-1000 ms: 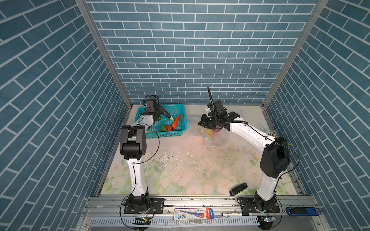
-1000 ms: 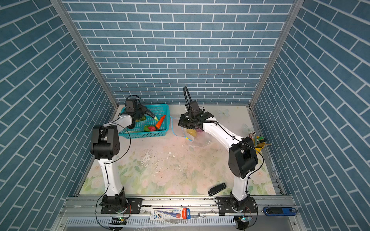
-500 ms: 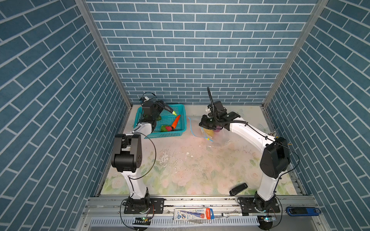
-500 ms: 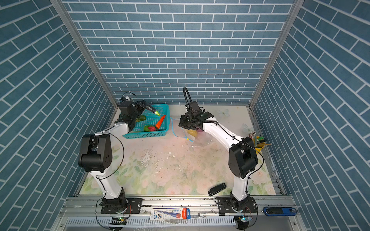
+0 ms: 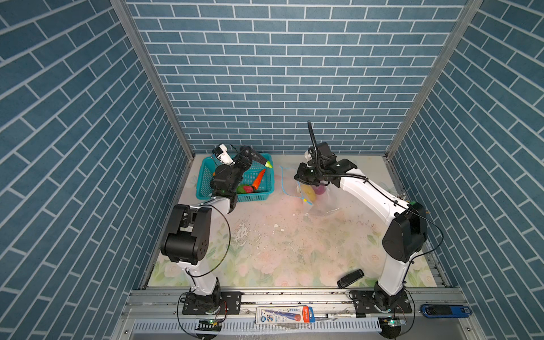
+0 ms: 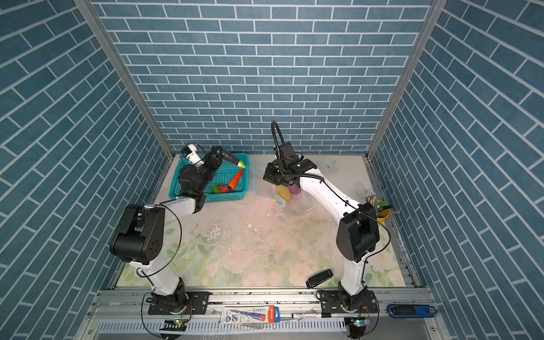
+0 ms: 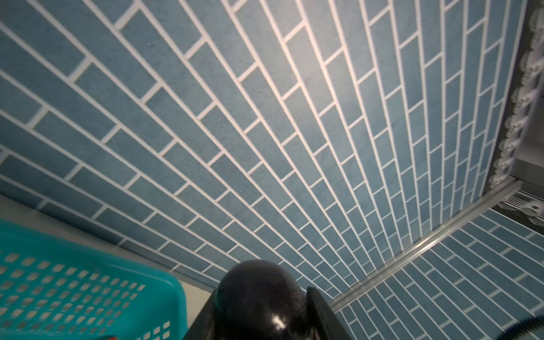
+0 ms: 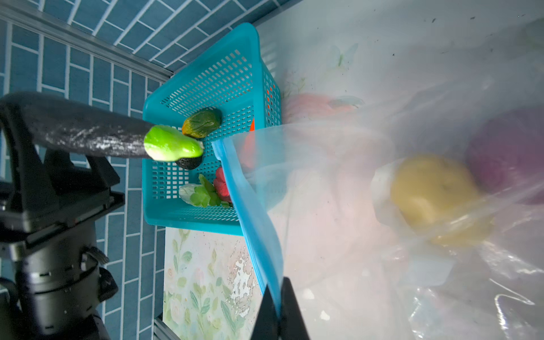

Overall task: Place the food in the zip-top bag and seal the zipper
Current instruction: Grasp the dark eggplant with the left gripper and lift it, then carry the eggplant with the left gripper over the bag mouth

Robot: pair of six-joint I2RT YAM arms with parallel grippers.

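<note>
My left gripper is shut on the dark eggplant, which hangs green tip forward over the teal basket. Its rounded end shows between the jaws in the left wrist view. The orange carrot and red pepper lie in the basket. My right gripper is shut on the zipper, holding the mouth of the zip-top bag up. Inside the bag sit the yellow fruit and the purple onion.
A leafy green piece and a green-orange piece also lie in the basket. A black remote rests near the front right. A yellow cup of pens stands at the right edge. Brick walls close three sides.
My left arm has lifted the eggplant higher over the basket and turned it. The right arm has lifted the bag's mouth slightly.
</note>
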